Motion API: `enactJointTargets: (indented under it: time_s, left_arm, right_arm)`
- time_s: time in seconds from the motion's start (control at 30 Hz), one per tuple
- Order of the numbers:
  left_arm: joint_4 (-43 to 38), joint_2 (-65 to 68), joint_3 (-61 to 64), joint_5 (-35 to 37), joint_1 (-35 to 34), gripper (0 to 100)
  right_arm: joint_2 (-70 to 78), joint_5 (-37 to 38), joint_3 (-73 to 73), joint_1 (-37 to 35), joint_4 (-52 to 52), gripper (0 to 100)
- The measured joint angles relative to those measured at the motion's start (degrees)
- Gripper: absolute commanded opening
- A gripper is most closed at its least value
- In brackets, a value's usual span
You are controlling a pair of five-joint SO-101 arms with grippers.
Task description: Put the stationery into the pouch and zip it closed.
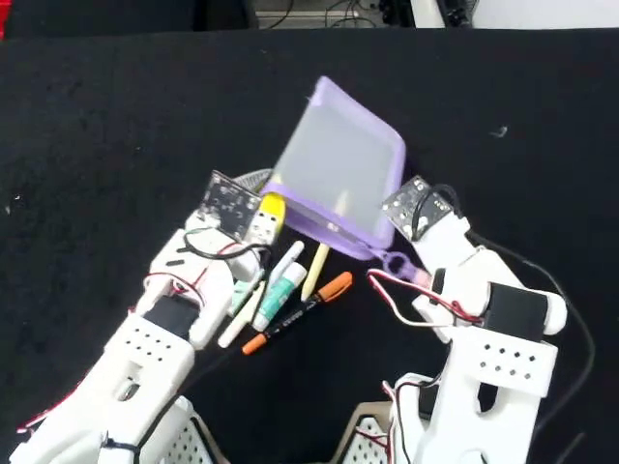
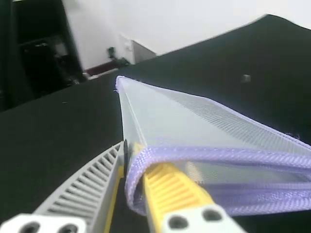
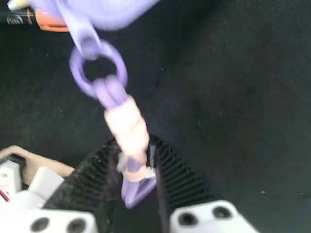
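We see the pouch [image 1: 343, 164] near the middle of the black table [image 1: 116, 126], translucent with a purple rim, tilted up with its far corner toward the table's far edge and its zip side toward the arms; the stationery lies outside it, on the table just in front of the mouth, between the two arms.

The left gripper [image 1: 263, 193] sits at the pouch's near left corner; in the left wrist view [image 2: 132, 158] its grey and yellow fingers are pinching the purple rim, with the yellow finger [image 2: 170, 194] tucked under the rim's fold; the mesh wall of the pouch [image 2: 194, 121] rises away from it.

The right gripper [image 1: 427, 280] is at the opposite end of the zip side; in its own wrist view [image 3: 136, 170] the dark fingers are pressed together on the pull strap [image 3: 126, 126], a purple loop wrapped in pale pink tape; the strap hangs from a purple ring [image 3: 97, 70] at the pouch's [image 3: 92, 9] corner.

The pens fan out from the mouth toward the left arm: a green stick closest to that arm, then a white pen, a teal tube [image 1: 280, 290] beside it, a yellow pencil [image 1: 316, 271] whose upper end meets the pouch's rim, and an orange-capped black marker [image 1: 300, 314] lying across their lower ends; whether the pencil's end is inside the mouth we cannot tell.

Wide bare black cloth spreads left, right and beyond the pouch up to the far edge; the space between the arms is narrow and crowded by the pens.
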Motion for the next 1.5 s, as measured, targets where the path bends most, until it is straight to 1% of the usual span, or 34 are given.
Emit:
enactJointTargets:
  time_s: [0.2, 0.5, 0.57, 0.63, 0.73, 0.8, 0.9, 1.0, 1.13, 1.2, 1.33, 1.4, 1.5]
  left_arm:
    - [0.0, -0.1, 0.0, 0.0, -2.6, 3]
    - [0.0, -0.1, 0.0, 0.0, -3.0, 3]
    - [0.0, -0.1, 0.0, 0.0, -3.1, 3]
    - [1.1, -0.1, 0.0, 0.0, -3.3, 3]
    - [6.1, -0.1, -1.1, -0.1, -5.1, 3]
    - [11.2, -0.1, -4.0, -0.1, -6.6, 3]
    - [19.3, -0.1, -8.9, -0.2, -7.0, 3]
    - [27.6, -0.1, -13.6, 1.0, -7.8, 3]
    - [38.4, -0.1, -20.6, 2.2, -11.6, 3]
    - [43.5, -0.1, -24.4, 2.2, -15.1, 3]
    - [51.8, -0.1, -30.9, 2.2, -23.6, 3]
    - [54.8, -0.1, -33.2, 2.2, -28.1, 3]
    - [57.0, -0.1, -35.3, 2.2, -34.9, 3]
  right_arm:
    - [-0.1, 0.0, 0.0, 0.0, 0.0, 1.1]
    - [-0.1, 0.0, 0.0, -0.1, 0.0, 1.3]
    - [-0.1, -0.4, 0.0, -1.0, -0.1, 4.4]
    - [-0.1, -3.2, 0.1, -3.6, -0.4, 12.4]
    - [-0.1, -9.8, -0.8, -10.0, -0.3, 24.3]
    - [-0.1, -14.0, -2.6, -14.7, -0.2, 29.6]
    - [0.0, -18.4, -5.8, -22.1, -0.1, 31.1]
    - [0.0, -23.9, -9.5, -26.9, -0.1, 31.1]
    - [0.0, -32.6, -13.4, -28.1, -0.4, 31.1]
    - [0.0, -36.6, -14.2, -28.2, -1.2, 31.1]
    - [5.2, -40.6, -15.0, -28.2, -2.5, 31.1]
    - [10.0, -42.5, -15.5, -28.3, -3.3, 31.1]
    - [17.7, -45.2, -18.3, -28.1, -4.5, 31.1]
